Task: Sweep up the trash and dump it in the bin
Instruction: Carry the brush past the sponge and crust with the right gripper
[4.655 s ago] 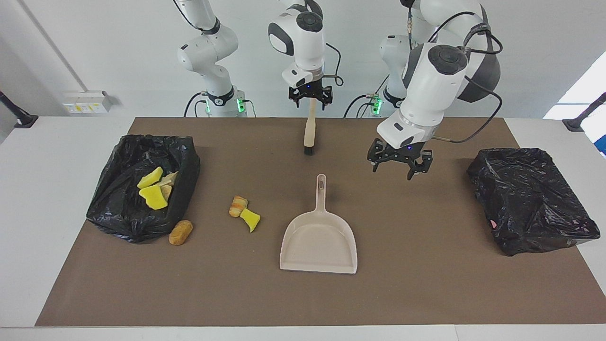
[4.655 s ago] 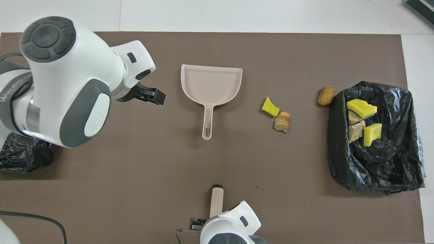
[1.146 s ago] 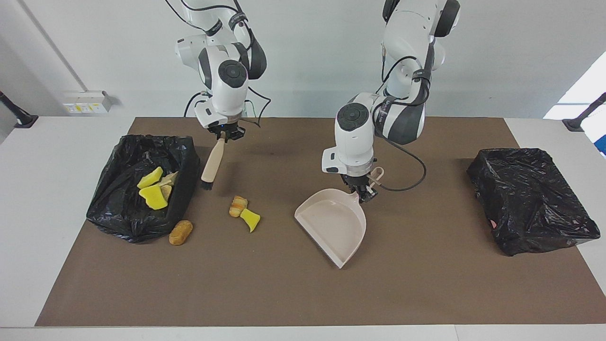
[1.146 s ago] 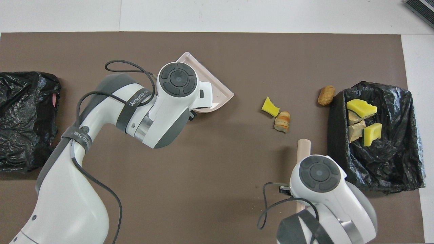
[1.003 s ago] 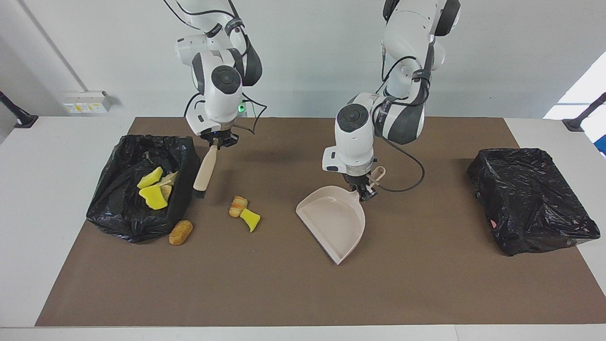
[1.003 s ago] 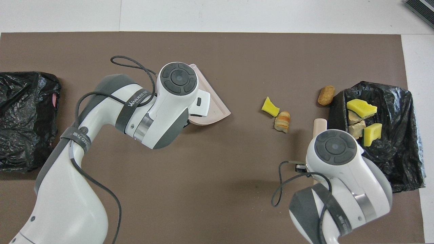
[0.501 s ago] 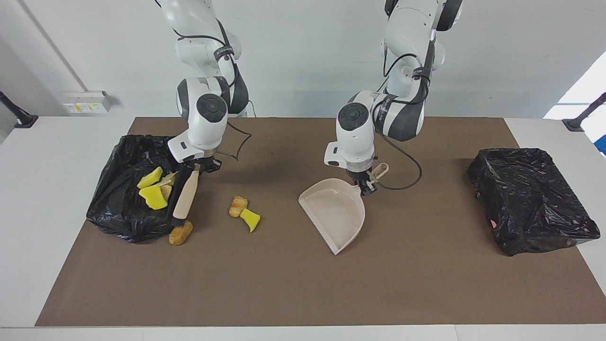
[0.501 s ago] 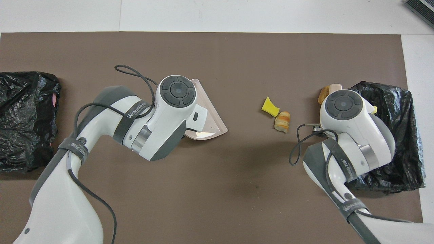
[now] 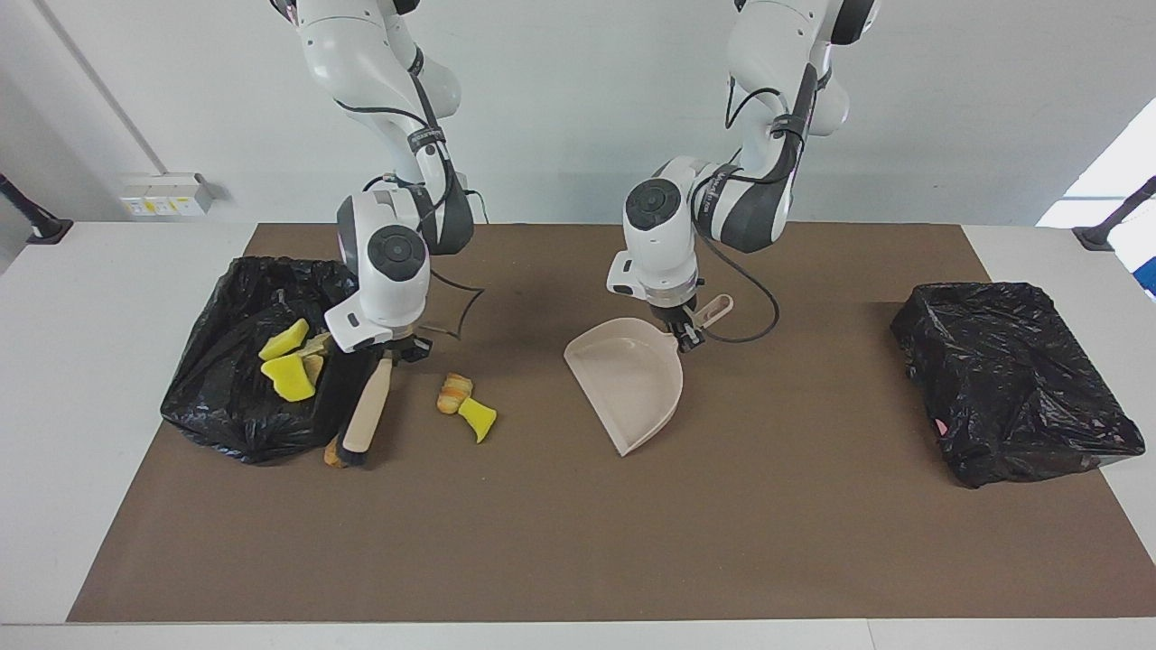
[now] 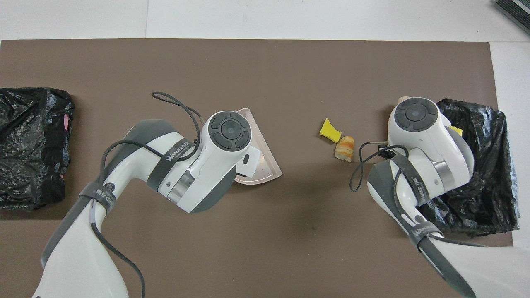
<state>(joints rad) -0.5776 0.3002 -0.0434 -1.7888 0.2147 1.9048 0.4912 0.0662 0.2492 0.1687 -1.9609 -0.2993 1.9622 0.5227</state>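
A brown mat covers the table, and the black bin with trash in it, at the right arm's end of the mat, serves as landmark. A second black bin sits well apart from it, at the left arm's end.

The beige dustpan is held toward the middle of the mat, between the two bins, its mouth turned toward the landmark bin and tilted. The left gripper is clenched on the dustpan's handle.

The beige brush slants down just beside the landmark bin's wall, its black bristles at the mat. The right gripper is clamped on the top of the brush handle, over the bin's edge.

The trash lies in three places. Yellow chunks and paler lumps lie inside the landmark bin. A tan lump lies on the mat against the bin's wall, touching the brush bristles and mostly hidden by them. A yellow chunk and a striped orange lump lie touching each other on the mat, between the landmark bin and the dustpan, nearer the bin.
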